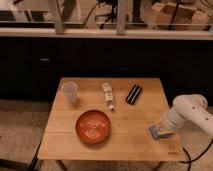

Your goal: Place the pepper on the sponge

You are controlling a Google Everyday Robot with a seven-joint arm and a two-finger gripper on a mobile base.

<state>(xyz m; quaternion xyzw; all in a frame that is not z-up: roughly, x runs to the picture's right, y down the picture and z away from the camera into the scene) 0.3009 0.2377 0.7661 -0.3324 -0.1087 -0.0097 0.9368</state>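
The sponge (155,132), a small blue block, lies near the right edge of the wooden table (130,115). My gripper (163,127) is at the end of the white arm (190,111), which reaches in from the right. It is down right over the sponge, covering its right part. The pepper does not show; whether it is under or inside the gripper is hidden.
A red-orange bowl (93,126) sits at the front middle. A clear cup (69,92) stands at the back left. A pale bottle-like object (108,95) and a flat black bar (133,93) lie at the back middle. Dark cabinets run behind the table.
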